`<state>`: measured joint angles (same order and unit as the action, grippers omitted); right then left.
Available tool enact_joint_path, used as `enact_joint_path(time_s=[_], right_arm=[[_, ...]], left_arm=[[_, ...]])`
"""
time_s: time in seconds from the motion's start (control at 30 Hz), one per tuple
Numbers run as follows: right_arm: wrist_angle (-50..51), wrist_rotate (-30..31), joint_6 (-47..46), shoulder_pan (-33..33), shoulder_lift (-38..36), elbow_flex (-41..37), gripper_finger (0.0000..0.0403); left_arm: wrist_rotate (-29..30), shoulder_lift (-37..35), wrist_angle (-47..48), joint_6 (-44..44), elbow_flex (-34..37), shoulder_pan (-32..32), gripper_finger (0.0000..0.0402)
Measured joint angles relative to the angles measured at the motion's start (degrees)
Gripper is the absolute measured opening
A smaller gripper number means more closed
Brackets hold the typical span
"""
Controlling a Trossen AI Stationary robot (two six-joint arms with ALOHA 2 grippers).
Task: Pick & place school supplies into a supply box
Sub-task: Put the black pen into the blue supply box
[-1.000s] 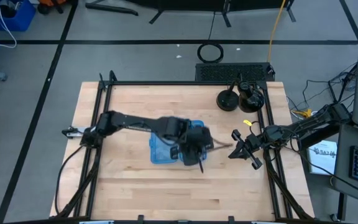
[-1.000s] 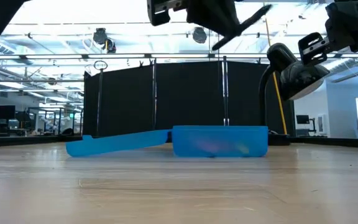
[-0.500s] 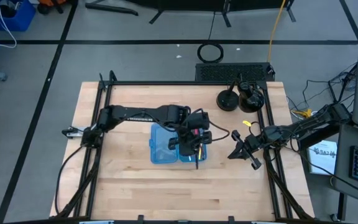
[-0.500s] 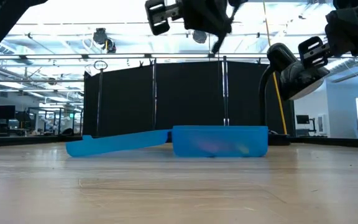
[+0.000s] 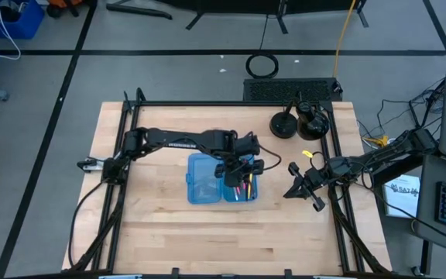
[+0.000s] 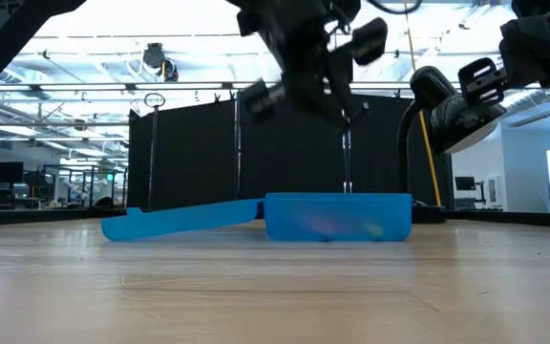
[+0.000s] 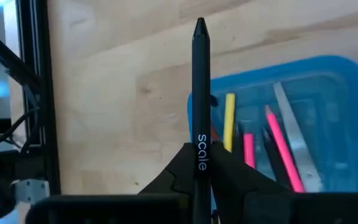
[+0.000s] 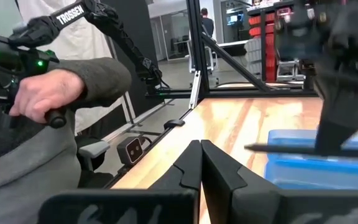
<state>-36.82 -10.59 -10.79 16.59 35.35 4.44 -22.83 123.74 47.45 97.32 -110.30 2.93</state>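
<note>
- One black pen [image 7: 200,93] is clamped between the fingers of the left gripper [image 5: 241,167], as the left wrist view shows, with most of its length reaching out past the fingertips.
- That gripper is held in the air over the open pencil case [image 5: 202,180], above the half of the case nearer the right edge of the tabletop [image 5: 161,225].
- The pen [image 6: 343,134] is held nearly level, tip towards the near side of the tabletop, above the deep half of the case [image 6: 338,217] and not yet touching it.
- In that half, a yellow pencil [image 7: 229,121], two pink pens [image 7: 281,146] and a pale, blade-like piece that may belong to scissors are already laid lengthwise, side by side.
- The move ahead is judged to turn on one relation: the pen is held nearly level, much as the case and the things in it lie flat along the case's length.
- Little tilt of the pen towards that line is probably needed before release, mainly a lowering into the case.
- The case is reached far more easily by the left arm; the right gripper [image 5: 300,187] is parked near the right edge of the tabletop with its fingers closed on nothing.
- Beyond the tabletop, a person's hand [image 8: 42,93] on a control handle is visible in the right wrist view.
</note>
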Motion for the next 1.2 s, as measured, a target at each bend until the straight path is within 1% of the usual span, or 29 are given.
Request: enact_joint_path(time_s=[0.17,0.33,0.47,0.57,0.7,0.9,1.1,1.2], right_arm=[[0.25,0.0,0.98,0.01,0.0,-0.01,0.0],[0.96,0.0,0.98,-0.01,0.0,-0.01,0.0],[2.47,0.0,0.98,-0.01,0.01,-0.04,0.0],[2.68,0.02,0.98,0.01,0.02,-0.07,0.0],[2.45,0.04,0.98,0.0,0.01,-0.07,0.0],[2.44,0.06,0.98,-0.01,0.0,-0.07,0.0],[2.39,0.22,0.98,0.01,0.0,-0.07,0.0],[2.39,0.28,0.98,0.01,0.02,-0.07,0.0]], left_arm=[[-0.06,0.0,-6.56,0.85,4.66,0.97,0.0036],[-0.22,0.02,-7.64,1.88,6.45,2.18,0.0031],[-1.7,0.0,-8.93,1.55,9.36,4.22,0.0037],[-2.2,0.03,-11.46,0.76,11.69,5.25,0.0034],[-2.69,0.04,-14.2,-0.57,14.9,5.52,0.0028],[-4.32,0.0,-15.26,-0.53,17.12,5.52,0.0038],[-4.75,0.0,-21.62,-0.62,21.16,6.37,0.0031],[-4.44,0.0,-22.87,-0.62,22.55,6.63,0.0035]])
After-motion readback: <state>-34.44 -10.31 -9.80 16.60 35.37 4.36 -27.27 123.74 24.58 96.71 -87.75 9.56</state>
